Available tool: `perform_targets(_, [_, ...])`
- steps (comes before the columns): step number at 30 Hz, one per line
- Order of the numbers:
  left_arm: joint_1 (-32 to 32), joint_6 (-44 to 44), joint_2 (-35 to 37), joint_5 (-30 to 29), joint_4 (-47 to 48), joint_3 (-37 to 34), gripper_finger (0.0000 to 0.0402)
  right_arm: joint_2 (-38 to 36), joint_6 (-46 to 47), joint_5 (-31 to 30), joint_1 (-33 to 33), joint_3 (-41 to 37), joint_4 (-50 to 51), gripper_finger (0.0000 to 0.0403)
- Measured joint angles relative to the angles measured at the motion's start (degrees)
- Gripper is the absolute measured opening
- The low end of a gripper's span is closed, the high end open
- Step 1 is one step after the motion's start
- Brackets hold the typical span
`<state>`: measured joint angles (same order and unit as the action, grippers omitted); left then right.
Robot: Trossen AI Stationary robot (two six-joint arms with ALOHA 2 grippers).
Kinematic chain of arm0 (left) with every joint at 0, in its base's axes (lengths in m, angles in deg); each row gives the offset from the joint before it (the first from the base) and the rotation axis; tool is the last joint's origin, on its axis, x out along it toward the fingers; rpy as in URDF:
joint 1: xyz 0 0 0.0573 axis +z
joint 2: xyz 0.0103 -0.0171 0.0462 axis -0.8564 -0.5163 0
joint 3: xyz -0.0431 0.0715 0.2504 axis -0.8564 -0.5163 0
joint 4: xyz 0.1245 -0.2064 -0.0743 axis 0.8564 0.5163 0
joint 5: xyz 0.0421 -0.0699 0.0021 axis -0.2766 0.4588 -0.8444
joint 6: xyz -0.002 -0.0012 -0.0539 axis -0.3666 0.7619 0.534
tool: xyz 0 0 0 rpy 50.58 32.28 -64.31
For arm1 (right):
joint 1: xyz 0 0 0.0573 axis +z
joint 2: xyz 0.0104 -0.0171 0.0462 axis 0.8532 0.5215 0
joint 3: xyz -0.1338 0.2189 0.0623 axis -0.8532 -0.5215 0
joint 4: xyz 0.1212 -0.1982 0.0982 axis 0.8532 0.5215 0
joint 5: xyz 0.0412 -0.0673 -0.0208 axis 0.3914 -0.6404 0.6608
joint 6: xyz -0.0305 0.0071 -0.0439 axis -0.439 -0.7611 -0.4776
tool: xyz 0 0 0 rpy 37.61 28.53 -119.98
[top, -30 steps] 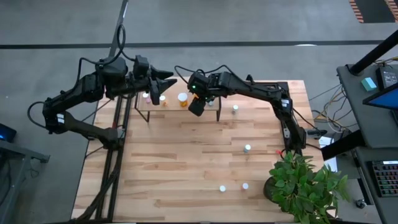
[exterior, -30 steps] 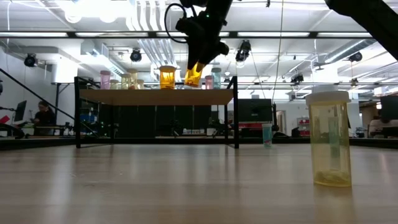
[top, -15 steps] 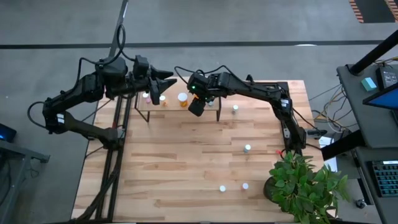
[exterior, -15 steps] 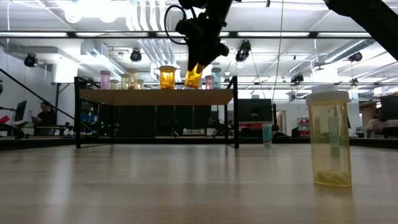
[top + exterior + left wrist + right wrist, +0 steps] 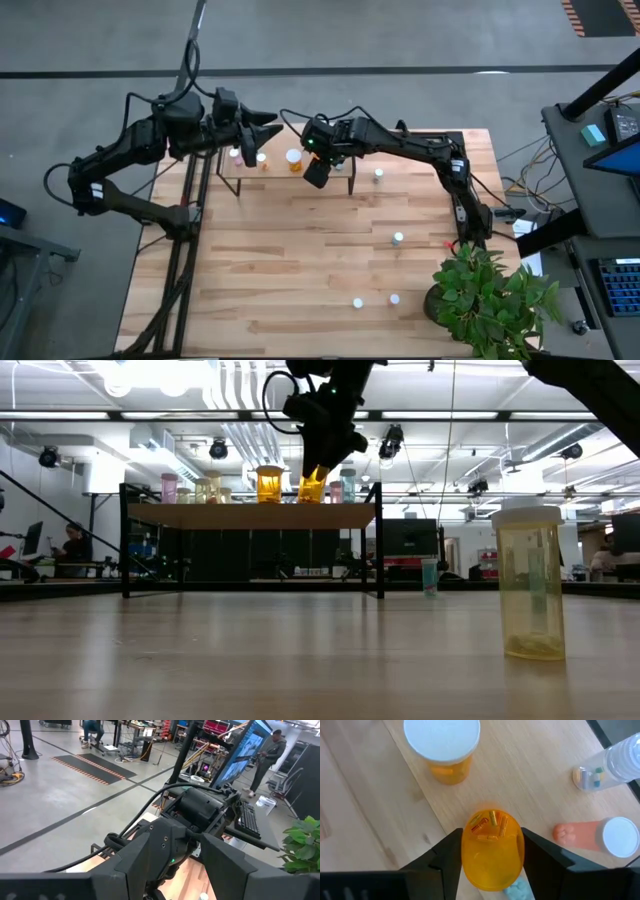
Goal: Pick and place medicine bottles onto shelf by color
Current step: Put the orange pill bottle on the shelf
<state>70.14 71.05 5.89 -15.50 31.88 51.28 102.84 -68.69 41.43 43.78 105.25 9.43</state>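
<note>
The shelf (image 5: 250, 515) stands at the table's far edge and bears several bottles, among them an orange bottle with a white cap (image 5: 441, 742), a pink one (image 5: 600, 835) and a clear one (image 5: 615, 760). My right gripper (image 5: 322, 460) is over the shelf's right part, shut on a second orange bottle (image 5: 492, 847) next to the standing orange one (image 5: 269, 483). My left gripper (image 5: 268, 128) hangs open and empty above the shelf's left part. A yellowish bottle (image 5: 530, 585) stands on the table near the low camera. My right gripper pinches the orange bottle's side wall (image 5: 467, 852) between its two fingers, which come slanting down from above. The bottle's base (image 5: 491, 825) points away from the gripper toward the shelf board. It hangs tilted just over the board (image 5: 312, 486); I cannot tell whether it touches.
Loose white-capped bottles stand on the table (image 5: 378, 174), (image 5: 398, 238), (image 5: 357, 302), (image 5: 394, 299). A green potted plant (image 5: 485, 295) stands at the near right corner. The shelf's thin black legs (image 5: 380, 540) rise from the table top.
</note>
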Motion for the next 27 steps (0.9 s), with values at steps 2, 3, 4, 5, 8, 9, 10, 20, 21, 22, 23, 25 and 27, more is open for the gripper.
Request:
perform_targets(2, [0.0,0.0,0.0,0.0,-0.3,0.0,0.016,0.0,0.8,0.0,0.0,0.0,0.0,0.0169])
perform_targets(3, [0.0,0.0,0.0,0.0,-0.4,0.0,0.016,0.0,0.8,0.0,0.0,0.0,0.0,0.0169])
perform_targets(4, [0.0,0.0,0.0,0.0,-0.5,0.0,0.016,0.0,0.8,0.0,0.0,0.0,0.0,0.0169])
perform_targets(5, [0.0,0.0,0.0,0.0,-0.8,0.0,0.016,0.0,0.9,0.0,0.0,0.0,0.0,0.017])
perform_targets(8, [0.0,-0.3,0.1,0.0,-2.0,0.0,0.016,0.0,2.6,0.0,-0.1,0.0,0.0,0.0181])
perform_targets(9, [0.0,-0.4,0.1,0.0,-2.3,0.0,0.016,0.0,2.7,0.0,-0.1,0.0,0.0,0.0187])
perform_targets(10, [0.0,-0.4,0.1,0.0,-2.6,0.0,0.016,0.0,2.8,0.0,-0.1,0.0,0.0,0.0193])
perform_targets(20, [0.0,-0.4,0.2,0.0,-6.4,0.0,0.016,0.0,3.4,0.0,-0.4,0.0,-0.8,0.0205])
perform_targets(21, [0.0,-0.4,0.2,0.0,-6.3,0.0,0.016,0.0,3.4,0.0,-0.5,0.0,-0.9,0.0205])
perform_targets(22, [0.0,-0.4,0.2,0.0,-6.3,0.0,0.016,0.0,3.3,0.0,-0.5,0.0,-1.1,0.0205])
perform_targets(23, [0.0,-0.4,0.2,0.0,-6.3,0.0,0.016,0.0,3.1,0.0,-0.5,0.0,-1.2,0.0205])
perform_targets(25, [0.0,-0.3,0.2,0.0,-6.7,0.0,0.016,-0.1,2.2,0.0,-0.5,0.2,-1.3,0.0205])
perform_targets(27, [0.0,-0.4,0.2,0.0,-7.6,0.0,0.016,-0.1,1.8,0.0,-0.5,0.7,-1.4,0.0205])
